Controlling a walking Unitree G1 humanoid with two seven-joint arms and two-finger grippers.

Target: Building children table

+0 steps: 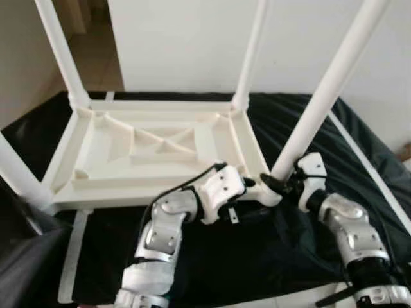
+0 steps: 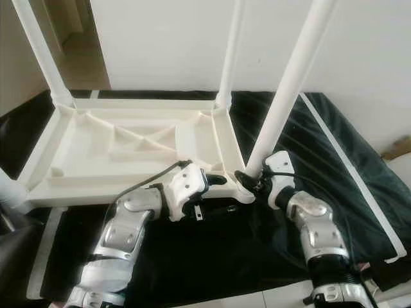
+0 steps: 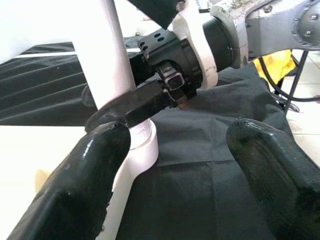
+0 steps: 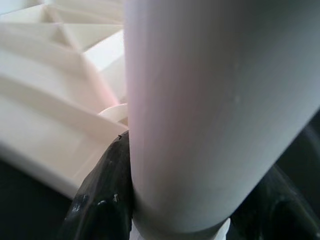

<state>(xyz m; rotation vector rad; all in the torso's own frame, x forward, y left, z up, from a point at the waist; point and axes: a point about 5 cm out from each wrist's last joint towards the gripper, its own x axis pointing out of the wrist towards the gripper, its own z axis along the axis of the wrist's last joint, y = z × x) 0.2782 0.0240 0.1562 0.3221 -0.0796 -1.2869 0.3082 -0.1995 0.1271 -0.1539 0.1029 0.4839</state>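
I have the white tabletop point(image 1: 154, 151) upside down on the black sheet point(image 1: 270, 256), with all four legs standing in its corners. My right pincer point(image 1: 277, 183) is clamped on the near-right leg point(image 1: 321, 96) at its socket; my left pincer point(image 1: 247, 184) waits spread apart beside that socket. Seating this leg looks like the last step.

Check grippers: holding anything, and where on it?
Right gripper clamps the near-right table leg at its base, just above the corner socket of the upturned tabletop. Left gripper is open beside that base, holding nothing.
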